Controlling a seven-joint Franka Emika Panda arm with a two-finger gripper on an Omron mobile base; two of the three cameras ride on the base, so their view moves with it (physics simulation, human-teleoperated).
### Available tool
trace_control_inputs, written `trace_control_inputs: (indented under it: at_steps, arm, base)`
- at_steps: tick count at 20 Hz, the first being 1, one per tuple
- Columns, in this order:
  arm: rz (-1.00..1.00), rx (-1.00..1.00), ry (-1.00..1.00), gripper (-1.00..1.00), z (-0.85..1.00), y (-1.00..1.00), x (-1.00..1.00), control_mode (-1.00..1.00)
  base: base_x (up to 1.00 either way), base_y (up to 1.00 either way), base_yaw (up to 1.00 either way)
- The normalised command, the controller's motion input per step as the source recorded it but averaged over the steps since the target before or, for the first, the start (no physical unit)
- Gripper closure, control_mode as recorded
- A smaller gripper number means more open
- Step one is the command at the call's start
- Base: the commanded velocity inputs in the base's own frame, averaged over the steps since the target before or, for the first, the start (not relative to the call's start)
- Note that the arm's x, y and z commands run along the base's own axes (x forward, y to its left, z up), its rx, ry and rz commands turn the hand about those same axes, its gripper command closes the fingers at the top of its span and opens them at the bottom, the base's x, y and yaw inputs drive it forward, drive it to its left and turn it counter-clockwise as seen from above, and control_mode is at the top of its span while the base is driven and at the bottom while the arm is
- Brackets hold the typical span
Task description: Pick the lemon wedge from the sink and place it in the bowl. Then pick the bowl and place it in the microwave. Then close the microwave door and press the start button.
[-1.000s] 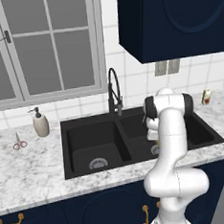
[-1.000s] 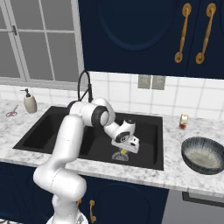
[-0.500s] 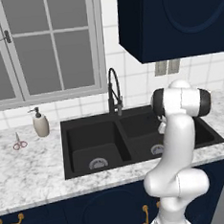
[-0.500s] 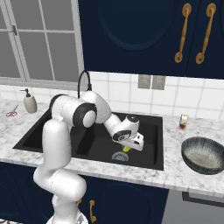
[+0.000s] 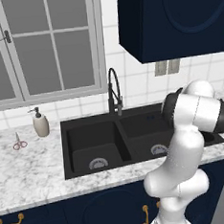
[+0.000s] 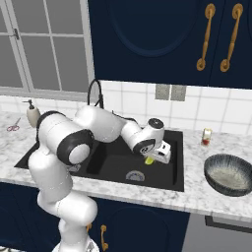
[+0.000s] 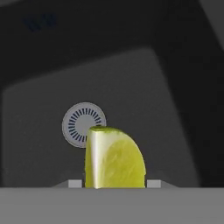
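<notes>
The yellow lemon wedge [image 7: 114, 159] sits between my finger tips in the hand view, lifted above the right basin's silver drain [image 7: 83, 124]. From the right base camera, my gripper [image 6: 152, 158] is shut on the lemon wedge [image 6: 148, 160] over the right basin of the black sink [image 6: 118, 165]. The grey-rimmed bowl [image 6: 230, 173] rests on the marble counter to the right of the sink, apart from the gripper. In the left base view the arm's white elbow covers the hand, and the sink [image 5: 95, 144] lies behind it. The microwave is out of view.
A black gooseneck faucet [image 5: 113, 90] stands behind the sink. A soap dispenser [image 5: 40, 123] and scissors [image 5: 19, 142] lie on the counter at left. A small bottle [image 6: 206, 137] stands behind the bowl. Dark blue cabinets [image 6: 162, 39] hang overhead.
The gripper has risen out of the right basin with the lemon wedge in it and moved a little to the right. The arm's elbow has swung up and over.
</notes>
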Motion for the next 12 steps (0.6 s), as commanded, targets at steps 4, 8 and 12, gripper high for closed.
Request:
trace_control_inputs:
  at_steps: [4,8,12]
  arm:
    - [-0.13,0.00,0.00,1.00,0.70,-0.52,-0.60,-1.00]
    - [-0.08,0.00,-0.05,1.00,0.15,-0.46,-0.41,-1.00]
    - [0.00,0.00,0.00,1.00,0.06,-0.26,-0.32,-1.00]
  base:
    - [0.00,0.00,0.00]
    - [0.00,0.00,0.00]
    - [0.00,0.00,0.00]
